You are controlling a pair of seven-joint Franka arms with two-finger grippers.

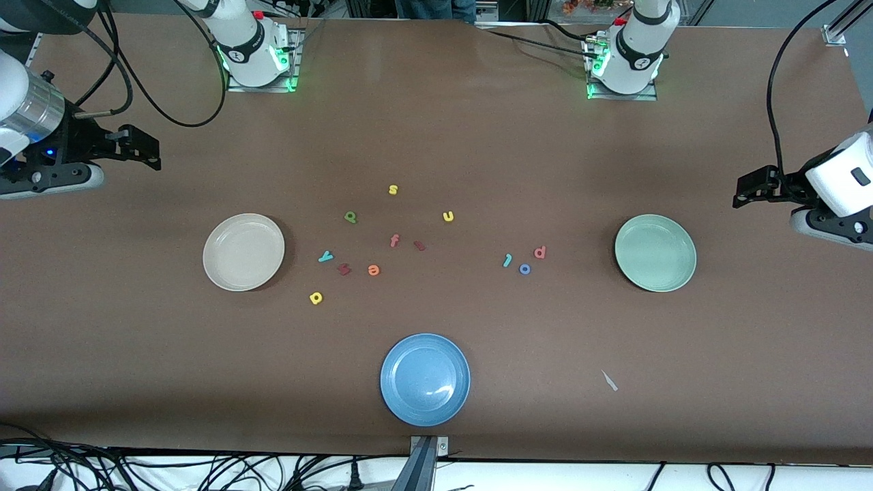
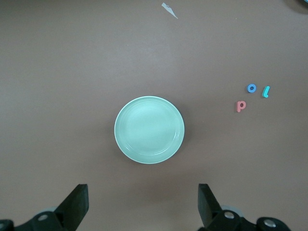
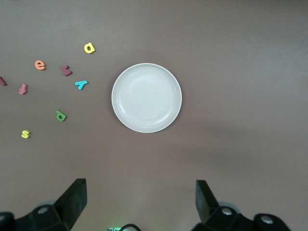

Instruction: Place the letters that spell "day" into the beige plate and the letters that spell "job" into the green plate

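Green plate (image 2: 149,130) lies below left gripper's (image 2: 142,204) open jaws.

blue plate (image 1: 425,379) nearest the front camera; yellow s (image 1: 393,189) and u (image 1: 448,216) lie farther back.

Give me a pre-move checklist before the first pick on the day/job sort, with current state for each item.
1. left gripper open, holding nothing, raised at its end of the table by the green plate: ok.
2. right gripper open, holding nothing, raised by the beige plate: ok.
3. Both plates hold no letters yet: ok.
4. teal j, blue o, salmon-red letter grouped beside the green plate, apart from each other: ok.
5. teal y, green letter, yellow round letter lie apart near the beige plate: ok.
6. The y lies close to a dark red letter; finger room: cannot tell.
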